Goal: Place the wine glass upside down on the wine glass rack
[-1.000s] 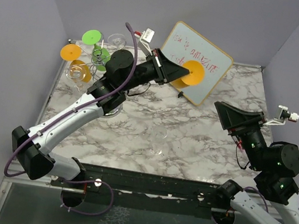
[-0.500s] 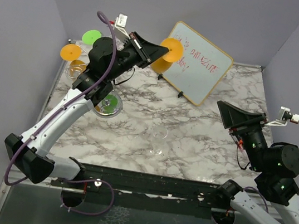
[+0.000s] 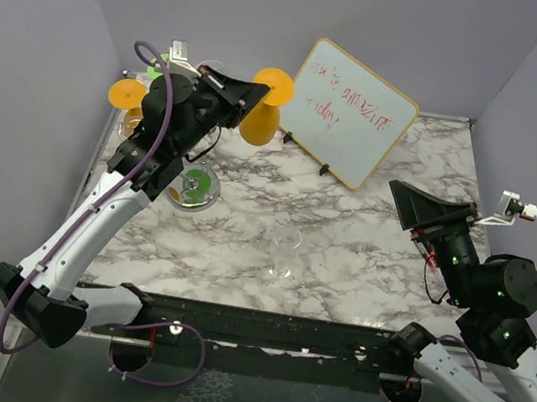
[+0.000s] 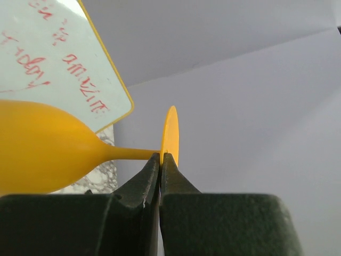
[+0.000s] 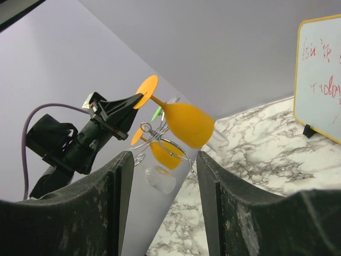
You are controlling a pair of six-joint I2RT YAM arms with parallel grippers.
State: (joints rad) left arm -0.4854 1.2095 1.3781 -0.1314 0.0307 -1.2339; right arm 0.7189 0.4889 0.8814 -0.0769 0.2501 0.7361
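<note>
While the right gripper (image 3: 402,199) sits with jaws apart, the left gripper (image 4: 161,158) pinches the orange wine glass (image 3: 258,124) by its foot, bowl tilted downward in mid-air, just right of the wine glass rack (image 5: 144,130) at the back-left corner.

My left arm (image 3: 185,118) hid most of the wine glass rack (image 5: 144,128) from above; the left wrist view's edge cropped the orange wine glass (image 4: 42,154) bowl.
</note>
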